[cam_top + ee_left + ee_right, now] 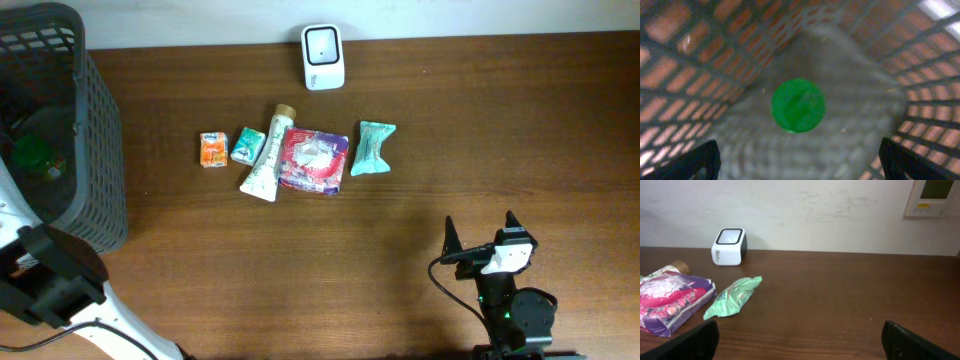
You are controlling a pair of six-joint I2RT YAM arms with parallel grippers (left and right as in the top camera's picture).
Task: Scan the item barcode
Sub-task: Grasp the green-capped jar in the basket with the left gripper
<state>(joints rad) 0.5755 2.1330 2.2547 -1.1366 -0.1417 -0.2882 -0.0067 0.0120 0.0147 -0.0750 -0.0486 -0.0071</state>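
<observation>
- Far left: the dark mesh basket [100,150]. A round green item [798,105] lies on its floor.
- The left gripper [801,162] hangs directly above that green item, inside the basket walls, fingers spread wide and holding nothing.
- Now the row on the wooden table [450,120]: orange pack [213,149], teal pack [247,145], white tube [262,158] up against the red-and-purple bag [316,159], then the mint pouch [373,147] just beside it.
- Behind the row, by the wall, stands the white scanner [323,57], dark window facing up.
- Far right, near the front edge: the right gripper [481,232], jaws apart and empty, well apart from the pouch.
</observation>
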